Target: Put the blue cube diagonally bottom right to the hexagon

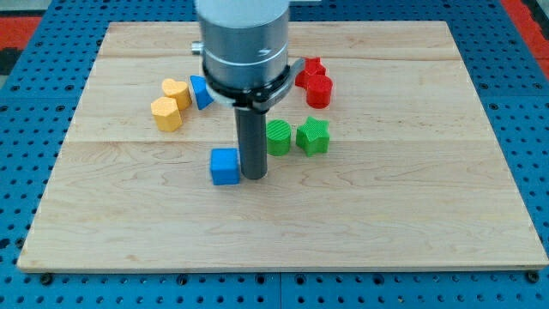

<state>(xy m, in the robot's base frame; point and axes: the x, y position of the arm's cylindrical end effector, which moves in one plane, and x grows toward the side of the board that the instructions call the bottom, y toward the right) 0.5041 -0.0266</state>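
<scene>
Blue cube [225, 166] sits slightly left of the board's centre, on the wooden board [412, 232]. The rod's tip [254, 177] stands immediately right of the cube, touching or nearly touching its right face; contact cannot be confirmed. The arm carries no pincer, only the straight dark rod, so there is no spread or pinched state to report.

Yellow hexagon [167, 114] lies left of and farther back than the blue cube, with a second yellow block [177, 91] touching it on its far-right side. A blue triangular block [201, 92] sits just right of that second yellow block, partly hidden by the arm housing.

Right of the rod, a green block [279, 137] stands just beside the shaft, and a second green block [313, 136] is just right of the first. Two red blocks [314, 82] are stacked close together farther back, right of the housing.

Open board surface extends along the whole near edge, across the near-left quarter and over the entire right side. The blue cube is well apart from every board edge.
</scene>
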